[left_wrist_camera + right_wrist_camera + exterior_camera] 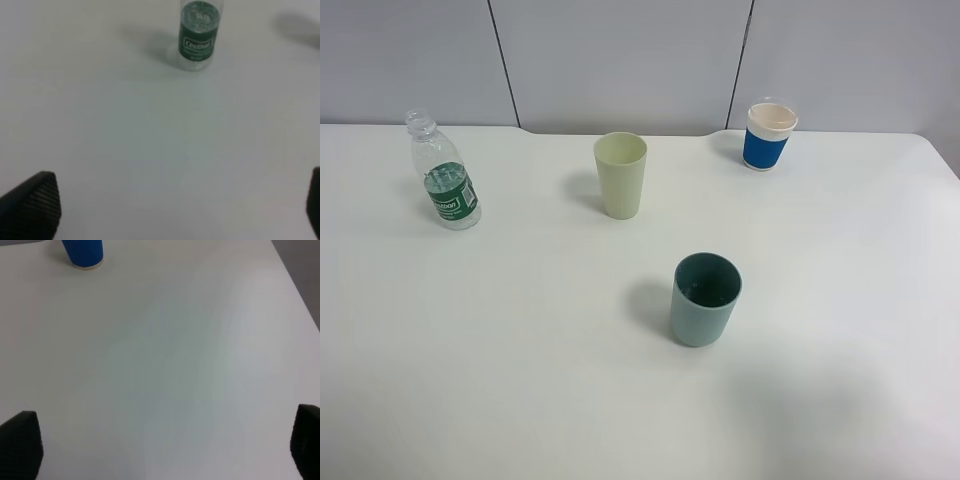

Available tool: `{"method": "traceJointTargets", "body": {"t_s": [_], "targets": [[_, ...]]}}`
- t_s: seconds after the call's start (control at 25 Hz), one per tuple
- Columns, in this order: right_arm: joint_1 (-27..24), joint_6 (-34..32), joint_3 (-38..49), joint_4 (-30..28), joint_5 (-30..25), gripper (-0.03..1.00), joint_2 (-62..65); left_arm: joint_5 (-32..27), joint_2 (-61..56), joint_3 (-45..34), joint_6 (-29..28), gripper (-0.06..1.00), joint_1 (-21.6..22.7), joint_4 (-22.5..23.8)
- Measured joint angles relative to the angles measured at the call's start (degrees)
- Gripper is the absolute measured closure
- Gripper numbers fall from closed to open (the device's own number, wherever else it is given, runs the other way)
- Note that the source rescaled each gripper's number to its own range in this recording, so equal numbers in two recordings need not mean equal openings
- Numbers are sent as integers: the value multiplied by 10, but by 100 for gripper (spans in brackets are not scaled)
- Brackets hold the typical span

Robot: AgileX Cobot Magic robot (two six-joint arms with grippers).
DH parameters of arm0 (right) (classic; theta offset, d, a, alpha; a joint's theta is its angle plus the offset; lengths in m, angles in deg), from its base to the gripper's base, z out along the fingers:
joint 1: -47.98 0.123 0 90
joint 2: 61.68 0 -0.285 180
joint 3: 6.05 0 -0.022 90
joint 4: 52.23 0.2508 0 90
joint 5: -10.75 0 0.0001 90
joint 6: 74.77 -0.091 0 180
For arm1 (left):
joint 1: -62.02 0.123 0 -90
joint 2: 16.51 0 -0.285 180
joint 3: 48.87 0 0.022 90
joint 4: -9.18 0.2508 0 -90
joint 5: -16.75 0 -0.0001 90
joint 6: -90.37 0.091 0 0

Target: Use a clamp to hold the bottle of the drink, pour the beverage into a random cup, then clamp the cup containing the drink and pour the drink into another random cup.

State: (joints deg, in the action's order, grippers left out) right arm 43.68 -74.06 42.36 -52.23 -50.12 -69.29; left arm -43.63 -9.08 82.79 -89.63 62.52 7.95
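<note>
A clear plastic bottle [445, 175] with a green label and no cap stands upright at the far left of the white table; it also shows in the left wrist view [199, 34]. A pale yellow-green cup [621, 174] stands at the back middle. A teal cup [705, 298] stands in the middle. A white cup with a blue sleeve [769, 135] stands at the back right and shows in the right wrist view [83, 252]. My left gripper [175, 202] is open and empty, well short of the bottle. My right gripper [165, 442] is open and empty over bare table. Neither arm shows in the high view.
The white table [520, 350] ends at a grey panelled wall [620, 55] behind. Its right edge [295, 285] shows in the right wrist view.
</note>
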Motion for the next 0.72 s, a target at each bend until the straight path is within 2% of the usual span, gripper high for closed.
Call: {"method": "traceJointTargets", "body": {"t_s": [0.72], "targets": [[0, 0, 0, 0, 0, -3, 0, -1, 0, 0, 0, -6, 0, 0]]}}
